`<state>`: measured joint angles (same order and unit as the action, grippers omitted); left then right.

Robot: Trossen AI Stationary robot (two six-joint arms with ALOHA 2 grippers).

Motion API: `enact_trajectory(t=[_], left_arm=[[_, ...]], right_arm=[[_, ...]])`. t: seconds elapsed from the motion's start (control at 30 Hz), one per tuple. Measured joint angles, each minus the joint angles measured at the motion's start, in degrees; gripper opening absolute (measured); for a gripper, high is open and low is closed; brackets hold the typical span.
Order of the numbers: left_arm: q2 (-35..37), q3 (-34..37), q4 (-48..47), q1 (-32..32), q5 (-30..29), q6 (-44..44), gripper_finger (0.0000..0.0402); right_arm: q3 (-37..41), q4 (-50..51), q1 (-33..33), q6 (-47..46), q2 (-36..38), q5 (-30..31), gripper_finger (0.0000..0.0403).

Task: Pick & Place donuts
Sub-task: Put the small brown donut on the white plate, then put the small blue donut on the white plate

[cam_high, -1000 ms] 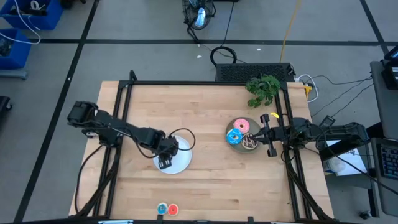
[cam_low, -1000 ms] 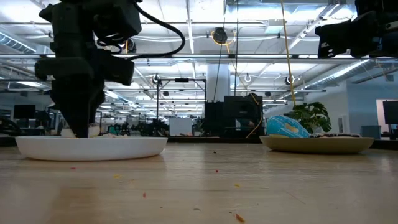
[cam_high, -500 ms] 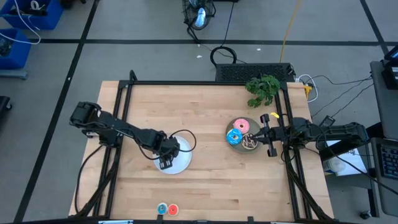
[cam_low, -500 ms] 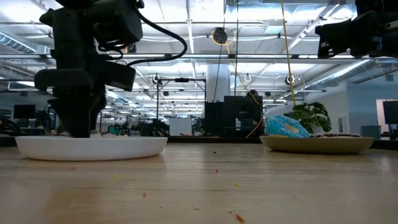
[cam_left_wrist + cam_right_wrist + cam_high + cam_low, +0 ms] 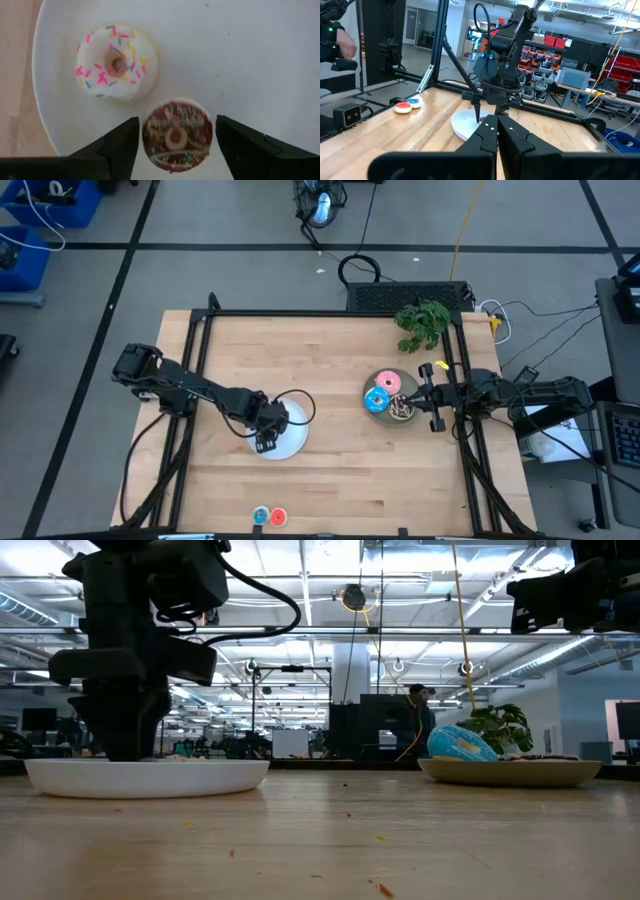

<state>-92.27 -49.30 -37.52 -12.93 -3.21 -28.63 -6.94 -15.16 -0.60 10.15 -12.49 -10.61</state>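
Observation:
My left gripper [image 5: 265,442] hangs open over the white plate [image 5: 290,442], pointing down. In the left wrist view its fingers [image 5: 120,145] stand on either side of the tiny brown donut [image 5: 176,136] with a narrow gap on each side. That donut lies flat on the plate beside the tiny whitish-pink donut [image 5: 116,62]. My right gripper [image 5: 415,398] waits shut above the grey plate [image 5: 405,377]. The large blue donut [image 5: 377,401], the pink one [image 5: 387,384] and the brown one [image 5: 402,409] lie on that plate. The tiny red donut [image 5: 278,517] and the tiny blue one [image 5: 261,516] sit at the table's near edge.
A green plant [image 5: 423,323] lies near the far right corner. Black frame rails run along the table's left, far and right sides. Bare wood lies between the two plates. A person's hand [image 5: 335,42] shows beyond the table in the right wrist view.
In the low view my left gripper's tip, narrow and pointed at the white plate a second ago, has widened: the fingers have opened over the plate. The gripper stays above the same spot. My right arm has kept still.

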Motion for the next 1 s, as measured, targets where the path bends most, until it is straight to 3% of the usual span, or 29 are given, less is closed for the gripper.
enact_trajectory(t=[0.27, 0.53, 0.73, 1.0], left_arm=[[0.0, -1.3, -2.1, 0.0, 2.5, 1.2, 0.0326], [0.0, -16.2, -20.0, -0.8, 2.2, 1.5, 0.0335], [0.0, -29.1, -27.0, -3.7, -0.2, -0.6, 0.0275], [0.0, -36.5, -27.3, -8.4, -2.8, -1.7, 0.0109]], right_arm=[[0.0, 0.0, 0.0, 0.0, 0.0, 0.0, 0.0], [0.0, 0.2, 0.0, 0.2, 0.0, 0.0, 0.0], [0.0, 0.3, 0.0, 0.0, 0.0, 0.0, 0.0], [0.0, 0.4, 0.0, 0.0, 0.0, 0.0, 0.0]])
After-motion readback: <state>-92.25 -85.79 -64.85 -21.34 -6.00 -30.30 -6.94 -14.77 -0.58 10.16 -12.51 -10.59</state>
